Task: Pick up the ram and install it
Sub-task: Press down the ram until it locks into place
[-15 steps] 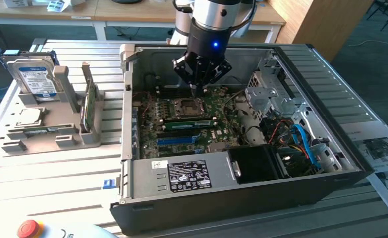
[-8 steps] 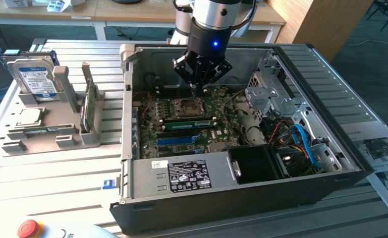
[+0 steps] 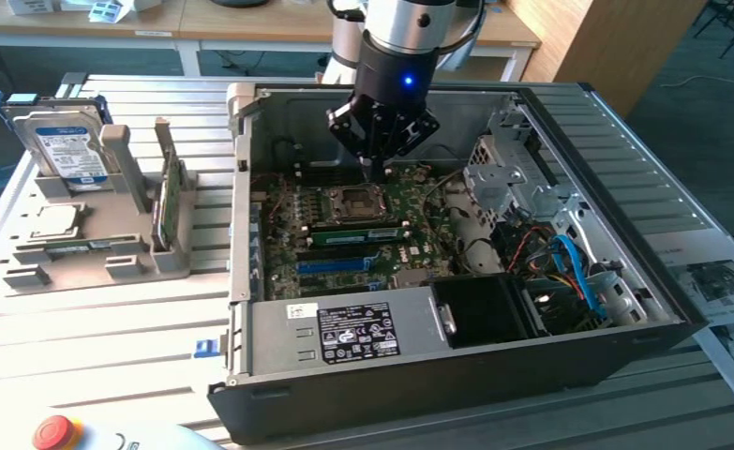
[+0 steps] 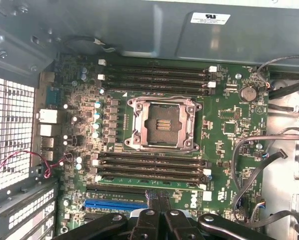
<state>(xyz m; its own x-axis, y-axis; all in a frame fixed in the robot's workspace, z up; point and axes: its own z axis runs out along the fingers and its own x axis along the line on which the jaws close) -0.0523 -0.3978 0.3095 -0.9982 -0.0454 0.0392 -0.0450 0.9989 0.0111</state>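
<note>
With the pincer (image 3: 373, 167) closed together over the motherboard (image 3: 426, 199), the ram (image 3: 360, 232) is seen lying in a slot at 6 o'clock of the CPU socket (image 3: 352, 201) in the exterior view, so seating is judged in hand, and straight, even downward pressure is called for.

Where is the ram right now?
Exterior view, centre: the ram sits slotted on the motherboard beside the CPU socket, close below the gripper.

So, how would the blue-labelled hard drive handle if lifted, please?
The hard drive looks like a rigid metal block, so probably stiff and heavy for its size. It stands on edge in the grey holder, so a sideways push might tip it.
</note>
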